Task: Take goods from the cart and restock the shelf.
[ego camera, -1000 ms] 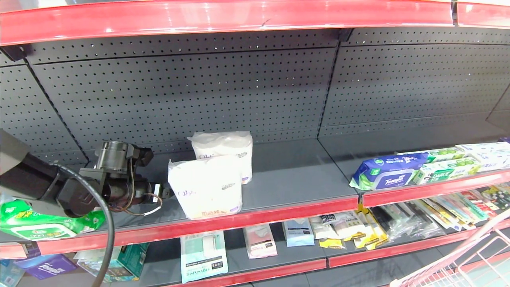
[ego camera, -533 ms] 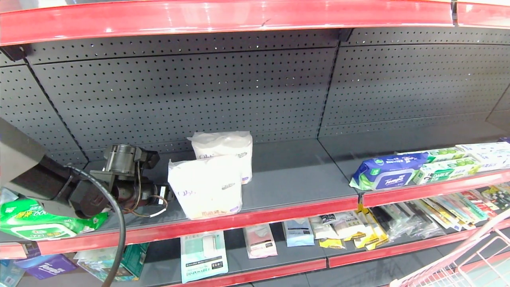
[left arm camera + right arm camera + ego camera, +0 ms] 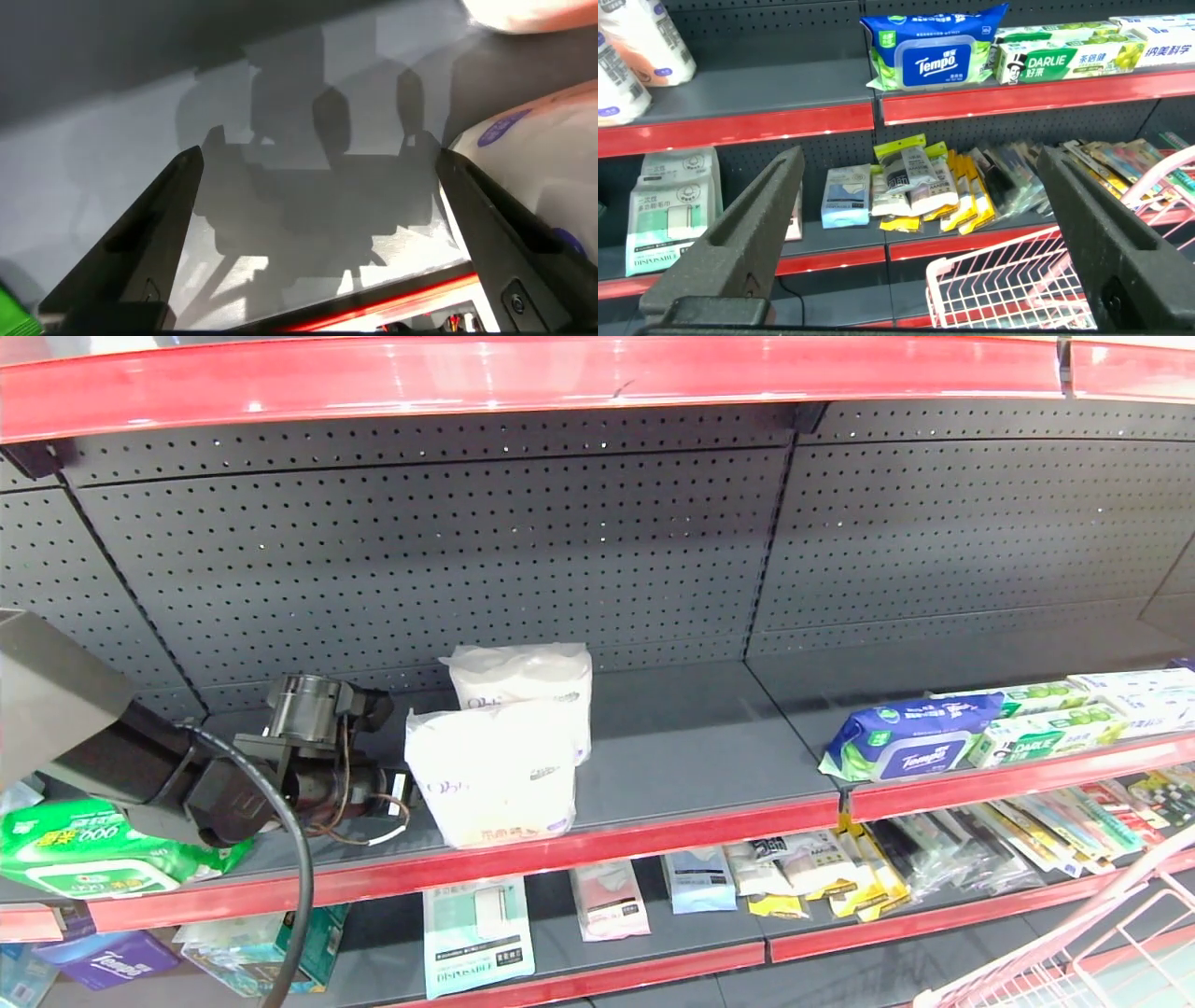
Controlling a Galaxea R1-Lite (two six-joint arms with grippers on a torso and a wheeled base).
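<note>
Head view, lower left of the frame: my left gripper [image 3: 401, 795] lies low over the grey shelf [image 3: 672, 747], close against the left side of the front white tissue pack [image 3: 493, 775]. That pack stands upright at the shelf's red front edge. A second white tissue pack [image 3: 523, 691] stands just behind it (touching or only near, I cannot tell).

From the left wrist view, this gripper is spread wide with bare shelf between its fingers. One finger sits just beside the front pack's wrapper, and nothing is pinched.

My right gripper [image 3: 920, 163] is spread as well and carries nothing. It faces the lower shelves, with the pink wire cart [image 3: 999, 280] seen between its fingers; in the head view the cart sits in the lower right corner.

On the right of the frame, a blue wet wipes pack [image 3: 906, 735] leans at the shelf edge with toothpaste boxes [image 3: 1036, 723] beside it. A green wipes pack [image 3: 84, 849] lies at far left, partly under my left arm.
</note>
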